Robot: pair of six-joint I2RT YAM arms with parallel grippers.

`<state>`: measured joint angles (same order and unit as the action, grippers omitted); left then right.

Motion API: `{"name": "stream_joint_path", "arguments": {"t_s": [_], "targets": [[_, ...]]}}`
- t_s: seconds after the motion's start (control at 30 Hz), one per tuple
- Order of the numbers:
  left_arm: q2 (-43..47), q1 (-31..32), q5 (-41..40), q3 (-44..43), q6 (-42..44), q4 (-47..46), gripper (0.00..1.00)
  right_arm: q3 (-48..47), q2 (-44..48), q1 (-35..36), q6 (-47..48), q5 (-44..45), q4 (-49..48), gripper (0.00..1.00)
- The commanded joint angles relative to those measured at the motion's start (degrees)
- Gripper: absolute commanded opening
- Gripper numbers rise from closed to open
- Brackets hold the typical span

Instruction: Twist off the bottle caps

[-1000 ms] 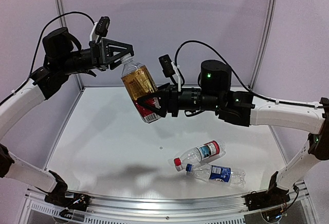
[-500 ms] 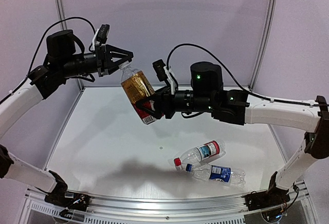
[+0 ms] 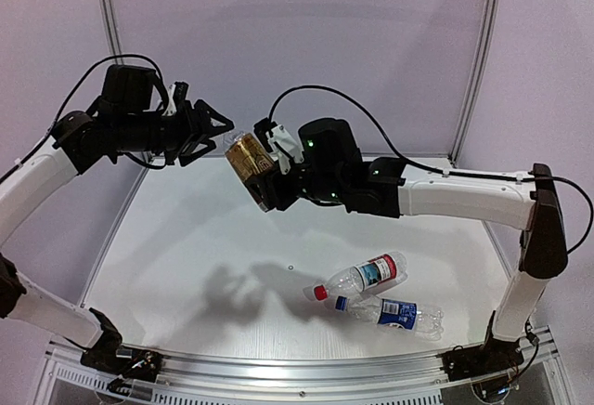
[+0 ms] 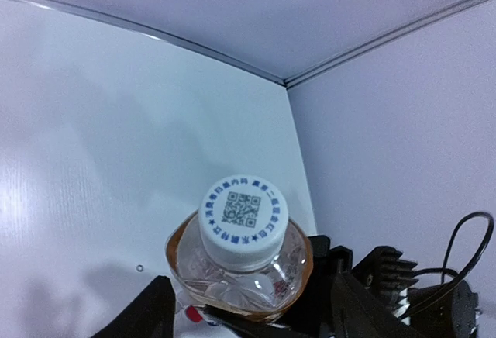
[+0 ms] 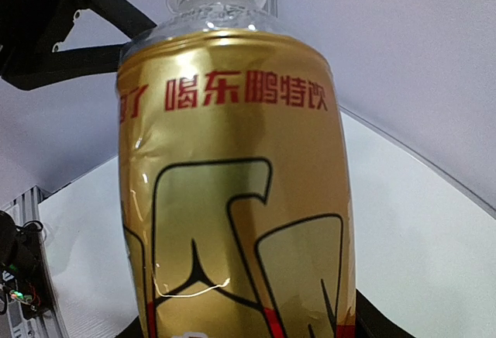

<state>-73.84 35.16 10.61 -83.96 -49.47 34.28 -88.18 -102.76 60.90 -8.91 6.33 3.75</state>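
My right gripper (image 3: 275, 191) (image 5: 248, 330) is shut on the amber bottle (image 3: 251, 165) (image 5: 232, 191) with the gold-red label, holding it in the air, tilted toward the left arm. Its white cap (image 4: 243, 220) sits on the neck and faces the left wrist camera. My left gripper (image 3: 221, 137) (image 4: 252, 305) is open, with its fingers (image 4: 151, 311) standing either side of the cap and apart from it. On the table lie the red-white labelled bottle (image 3: 364, 277) with its red cap (image 3: 321, 292) and the blue labelled bottle (image 3: 397, 314) with its blue cap (image 3: 342, 303).
The white table (image 3: 186, 247) has a raised rim and purple walls behind it. The two lying bottles touch each other at the front right. The right arm (image 3: 464, 199) stretches across the back of the table.
The left gripper closed on the white cap half a second ago, then opened. The right arm tilted the amber bottle further.
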Motion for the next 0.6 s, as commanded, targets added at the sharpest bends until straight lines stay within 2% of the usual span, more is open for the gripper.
{"name": "stream_joint_path", "arguments": {"t_s": [0.0,0.07,0.23,0.43,0.57], "targets": [[1.67,0.31,-4.47,-1.81,0.76,1.94,0.77,0.74,0.45,-0.39,0.35,1.57,0.18,0.0],[3.28,-0.37,-5.2,-1.91,1.94,2.1,0.87,1.8,1.1,-0.41,-0.35,1.26,0.14,0.0],[8.64,-3.43,-2.37,2.06,7.87,0.55,0.92,4.07,3.61,-0.38,-1.13,-0.79,0.06,0.0],[17.15,-9.81,14.81,11.36,17.05,-13.39,0.91,8.68,8.49,-0.42,-2.39,-16.14,-5.71,0.0],[16.86,-11.87,25.69,11.98,16.51,-18.08,0.9,8.49,9.28,-0.4,-6.4,-24.32,-7.94,0.0]]}}
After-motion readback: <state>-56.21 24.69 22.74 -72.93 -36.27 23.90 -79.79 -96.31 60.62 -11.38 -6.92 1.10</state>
